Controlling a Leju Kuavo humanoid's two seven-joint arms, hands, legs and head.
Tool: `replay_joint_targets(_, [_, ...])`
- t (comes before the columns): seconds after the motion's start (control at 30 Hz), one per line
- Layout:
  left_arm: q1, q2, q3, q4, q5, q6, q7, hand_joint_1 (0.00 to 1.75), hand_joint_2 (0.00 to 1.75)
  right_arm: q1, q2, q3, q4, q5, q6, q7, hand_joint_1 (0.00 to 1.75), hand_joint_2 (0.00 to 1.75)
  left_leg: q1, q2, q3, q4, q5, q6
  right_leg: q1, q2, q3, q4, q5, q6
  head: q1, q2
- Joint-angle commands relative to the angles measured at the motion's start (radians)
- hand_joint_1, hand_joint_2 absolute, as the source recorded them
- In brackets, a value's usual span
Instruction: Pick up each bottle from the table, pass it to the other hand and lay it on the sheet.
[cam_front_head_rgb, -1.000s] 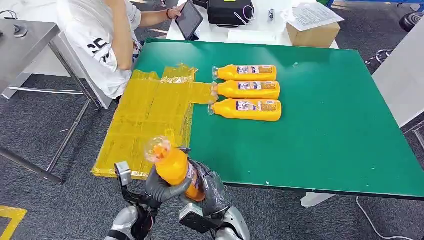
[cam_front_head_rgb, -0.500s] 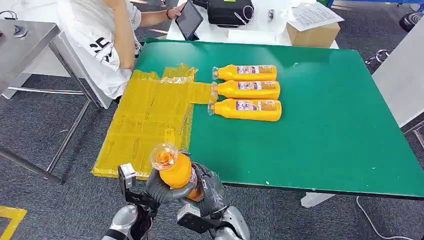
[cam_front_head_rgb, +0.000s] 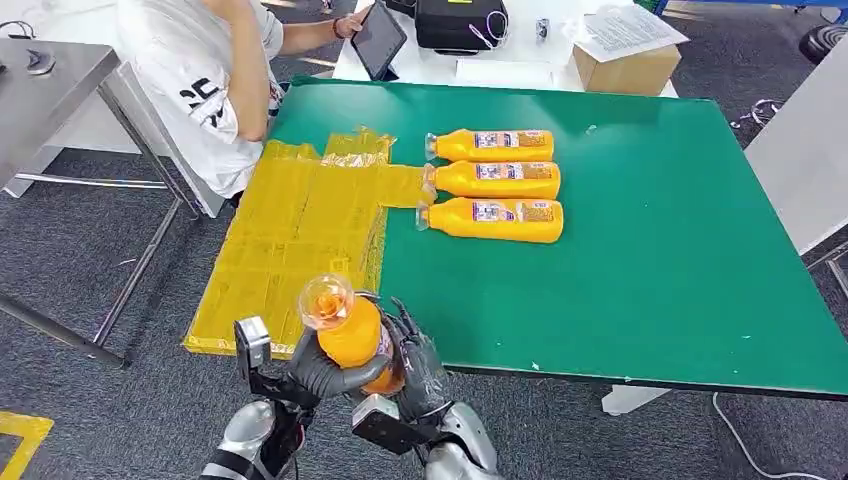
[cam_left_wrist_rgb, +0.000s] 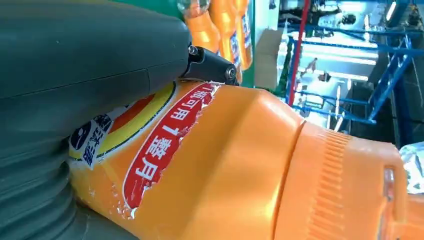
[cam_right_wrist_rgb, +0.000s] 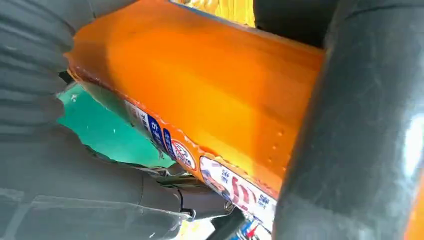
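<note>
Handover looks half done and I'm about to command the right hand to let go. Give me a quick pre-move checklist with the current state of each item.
1. Left hand wrapped around the held bottle: ok, its fingers curl across the body.
2. Right hand on the bottle: ok, it is in contact on the far side; how firmly, cannot tell.
3. Left grip alone will carry the weight: cannot tell.
4. Bottle cap points up and toward the yellow sheet: ok.
5. Bare sheet to lay it on: ok.
6. Three bottles waiting on the green table: ok, side by side.
7. Person at the sheet's far end: not ok, close to the drop zone.
</note>
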Motion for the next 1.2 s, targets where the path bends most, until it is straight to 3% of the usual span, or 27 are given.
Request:
replay_joint_targets(0.03, [-0.058,-0.012,0.073,-0.004,-0.016,0.118,-0.011,1.75,1.75,0.026,-0.031,-0.082,-0.241,-0.135,0.213,0.023,0.00,0.00,0.001,-0.002,0.001,0.001,-0.001,-0.001,0.001,-0.001,0.001,0.000,-0.001,-0.001,0.000,0.000])
replay_joint_targets(0.43, [-0.181,-0.014,0.171,-0.067,-0.339,0.570,-0.108,1.75,1.75,0.112,-0.043,-0.101,-0.454,-0.213,0.221,-0.012,0.00,0.00,0.002,-0.003,0.003,0.001,-0.001,-0.002,0.002,-0.001,0.003,0.000,-0.002,-0.002,0.000,0.000])
replay_joint_targets(0.83, [-0.185,-0.013,0.173,-0.065,-0.338,0.569,-0.108,1.75,1.75,0.111,-0.044,-0.100,-0.458,-0.212,0.221,-0.011,0.00,0.00,0.002,-0.003,0.004,0.000,-0.001,-0.002,0.002,-0.002,0.005,-0.001,-0.002,-0.002,0.000,0.000])
replay_joint_targets(0.93, [-0.249,0.005,0.188,0.016,-0.504,0.702,-0.120,1.75,1.75,0.111,-0.044,-0.094,-0.486,-0.250,0.212,-0.012,0.00,0.00,0.002,0.000,0.004,0.000,-0.001,-0.002,0.001,0.001,0.004,0.000,-0.001,-0.002,0.000,0.000])
replay_joint_targets(0.97, [-0.315,0.060,0.121,0.131,-0.811,0.797,-0.057,1.75,1.75,0.098,-0.061,-0.065,-0.532,-0.284,0.194,-0.012,0.00,0.00,0.002,-0.001,0.003,0.000,0.000,-0.002,0.001,0.000,0.003,-0.001,0.000,-0.001,0.000,0.000])
replay_joint_targets(1.03, [-0.363,0.085,0.106,0.213,-0.928,0.811,-0.028,1.75,1.75,0.085,-0.065,-0.057,-0.548,-0.305,0.198,-0.012,0.00,0.00,0.001,0.000,0.004,-0.001,-0.001,-0.002,0.001,0.001,0.004,-0.001,-0.001,-0.002,0.000,0.000])
replay_joint_targets(1.2, [-0.365,0.088,0.108,0.215,-0.928,0.810,-0.028,1.75,1.75,0.084,-0.064,-0.058,-0.547,-0.305,0.198,-0.012,0.00,0.00,0.001,0.001,0.003,0.000,0.000,-0.002,0.001,0.002,0.003,-0.001,0.000,-0.001,0.000,0.000])
